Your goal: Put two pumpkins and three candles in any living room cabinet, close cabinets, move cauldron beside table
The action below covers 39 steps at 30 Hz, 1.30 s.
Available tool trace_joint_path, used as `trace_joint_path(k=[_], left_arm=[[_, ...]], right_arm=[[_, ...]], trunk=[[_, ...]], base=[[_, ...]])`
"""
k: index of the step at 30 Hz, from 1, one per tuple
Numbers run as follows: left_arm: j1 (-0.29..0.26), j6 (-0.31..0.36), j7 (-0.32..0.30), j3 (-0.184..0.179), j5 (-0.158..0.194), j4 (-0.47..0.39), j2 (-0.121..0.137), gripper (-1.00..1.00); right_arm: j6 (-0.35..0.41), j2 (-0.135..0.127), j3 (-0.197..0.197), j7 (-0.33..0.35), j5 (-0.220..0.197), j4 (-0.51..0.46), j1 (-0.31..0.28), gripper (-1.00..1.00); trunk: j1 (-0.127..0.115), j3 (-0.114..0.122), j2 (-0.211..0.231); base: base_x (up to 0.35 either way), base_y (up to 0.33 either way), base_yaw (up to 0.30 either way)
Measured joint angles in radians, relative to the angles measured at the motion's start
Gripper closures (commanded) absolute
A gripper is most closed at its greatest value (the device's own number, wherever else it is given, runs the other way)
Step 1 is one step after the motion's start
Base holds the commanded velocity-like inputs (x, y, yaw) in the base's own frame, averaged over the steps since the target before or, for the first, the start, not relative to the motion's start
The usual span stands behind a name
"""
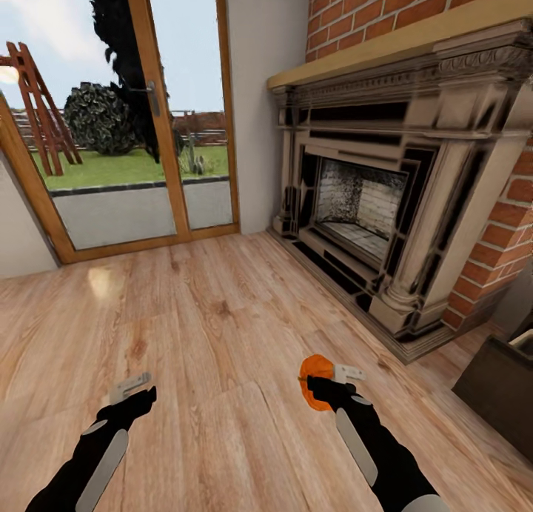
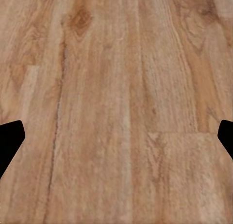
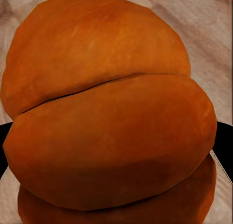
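You see an orange pumpkin point(image 1: 317, 382), its ribs shaded darker, in the black right gripper point(image 1: 326, 387) above the light-brown grained plank floor point(image 1: 207, 312). Beyond the floor, the fireplace point(image 1: 385, 201) is beige stone with black panels, backed by red brick point(image 1: 385, 12). Left of the fireplace, the door frame point(image 1: 152, 104) is orange-brown wood.
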Motion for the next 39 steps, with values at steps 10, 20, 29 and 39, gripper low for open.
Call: trace_joint_path(k=[10, 20, 29, 39], left_arm=[[0.004, 0.001, 0.0, 0.001, 0.001, -0.007, 0.0, -1.0], [0.008, 0.0, -0.01, -0.001, -0.001, 0.004, 0.0, -1.0], [0.008, 0.0, -0.034, -0.001, -0.001, 0.004, 0.0, -1.0], [0.008, 0.001, -0.062, -0.001, -0.006, 0.007, 0.0, -1.0]], right_arm=[[0.0, -0.014, 0.0, 0.001, -0.002, 0.005, 0.0, 1.0], [0.0, -0.015, 0.002, 0.002, -0.004, 0.007, 0.001, 1.0], [0.0, -0.015, 0.003, 0.002, -0.005, 0.015, 0.001, 1.0], [-0.002, -0.015, 0.003, 0.002, -0.005, 0.025, 0.001, 1.0]], trunk=[[-0.004, 0.039, 0.002], [-0.009, 0.077, 0.005], [-0.016, 0.112, 0.013], [-0.054, 0.143, 0.083]], base=[[0.0, 0.0, 0.223], [0.0, 0.0, 0.288], [0.0, 0.0, 0.29], [0.0, 0.0, 0.29]])
